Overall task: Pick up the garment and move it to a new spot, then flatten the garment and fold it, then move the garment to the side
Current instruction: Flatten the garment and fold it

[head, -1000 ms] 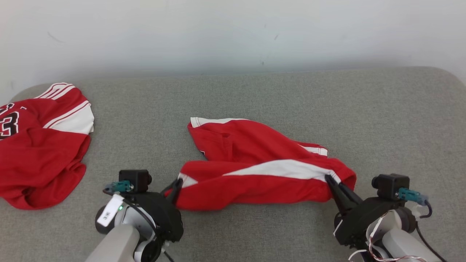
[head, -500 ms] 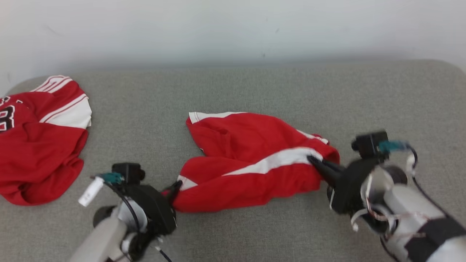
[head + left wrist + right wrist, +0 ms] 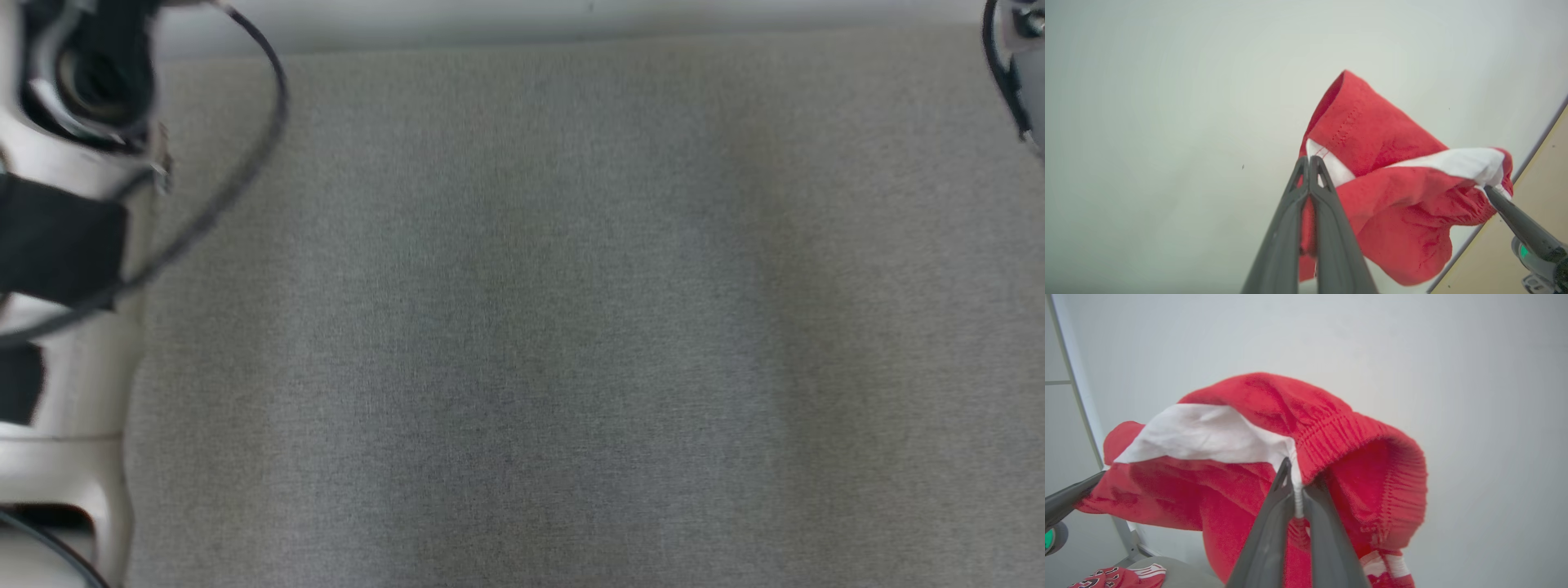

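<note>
Shorts (image 3: pixel 1392 196), red with a white side stripe, hang in the air against the pale wall, held between the two arms and clear of the bench (image 3: pixel 531 327). The left end effector (image 3: pixel 1308 161) is pinched tight on a hemmed corner. The right end effector (image 3: pixel 1294 477) is clamped on the ribbed waistband, where the white stripe meets it. Each one's dark fingers also poke into the other's wrist view, at the far end of the cloth. The cloth sags in a loose bundle between the two grips, not stretched out.

By my reckoning the pick-up is done and the carry to a new spot is under way. Setting the shorts down, flattening, folding and moving them aside are all left to do. From the head view the grey bench top lies bare beside the pale left forearm (image 3: pixel 57 327), which looks like room to lay the shorts out. A red jersey (image 3: pixel 1118 575) lies on the bench, off by itself.

No basket, bin or box is about.
</note>
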Motion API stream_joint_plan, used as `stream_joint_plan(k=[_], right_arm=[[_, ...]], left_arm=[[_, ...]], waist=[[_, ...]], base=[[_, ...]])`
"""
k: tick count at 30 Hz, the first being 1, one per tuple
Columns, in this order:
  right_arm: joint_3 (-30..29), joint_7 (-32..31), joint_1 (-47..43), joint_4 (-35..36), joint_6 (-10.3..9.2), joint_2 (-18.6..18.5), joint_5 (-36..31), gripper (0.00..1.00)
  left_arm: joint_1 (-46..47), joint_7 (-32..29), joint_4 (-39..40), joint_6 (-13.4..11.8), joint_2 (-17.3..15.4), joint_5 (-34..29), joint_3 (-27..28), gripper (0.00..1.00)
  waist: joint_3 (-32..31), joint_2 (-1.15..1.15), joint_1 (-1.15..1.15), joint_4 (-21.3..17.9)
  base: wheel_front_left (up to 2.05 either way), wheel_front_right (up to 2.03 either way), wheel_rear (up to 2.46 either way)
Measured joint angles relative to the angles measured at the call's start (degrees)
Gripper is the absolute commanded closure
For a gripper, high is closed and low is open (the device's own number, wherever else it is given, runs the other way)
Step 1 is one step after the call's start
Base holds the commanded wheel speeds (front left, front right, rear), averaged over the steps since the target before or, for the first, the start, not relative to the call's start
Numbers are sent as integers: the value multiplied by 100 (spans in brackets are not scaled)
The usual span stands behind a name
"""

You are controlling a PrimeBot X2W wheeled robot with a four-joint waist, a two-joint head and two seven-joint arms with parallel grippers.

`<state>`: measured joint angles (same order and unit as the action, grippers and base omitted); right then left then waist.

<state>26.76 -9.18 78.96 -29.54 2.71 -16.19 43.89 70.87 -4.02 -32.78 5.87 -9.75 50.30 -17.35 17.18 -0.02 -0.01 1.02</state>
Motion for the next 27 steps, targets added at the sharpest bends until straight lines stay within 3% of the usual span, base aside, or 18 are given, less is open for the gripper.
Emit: stream_joint_plan(k=[4, 5, 11, 15, 27], right_arm=[[454, 403, -970, -224, 369, 79, -136, 100], [454, 403, -970, -224, 369, 79, -136, 100], [884, 802, -3298, -312, 436, -242, 79, 100], [1088, 1107, -4397, -319, 436, -339, 189, 100], [1410, 1672, -5221, 3, 437, -641, 310, 100]], left_arm=[[-929, 78, -179, 78, 9, -38, -421, 100], [-929, 78, -179, 78, 9, -38, -421, 100], [-2841, 166, -417, 123, 16, -237, -1213, 100], [-3813, 377, -505, 126, 19, -314, -1523, 100], [-4548, 895, -393, 127, 58, -316, -1701, 100]], waist=[[234, 4, 5, 53], [234, 4, 5, 53], [144, 3, 1, 160], [-52, 3, 1, 184], [-720, 1, 0, 84]], base=[[0, 0, 0], [0, 0, 0], [0, 0, 0], [0, 0, 0], [0, 0, 0]])
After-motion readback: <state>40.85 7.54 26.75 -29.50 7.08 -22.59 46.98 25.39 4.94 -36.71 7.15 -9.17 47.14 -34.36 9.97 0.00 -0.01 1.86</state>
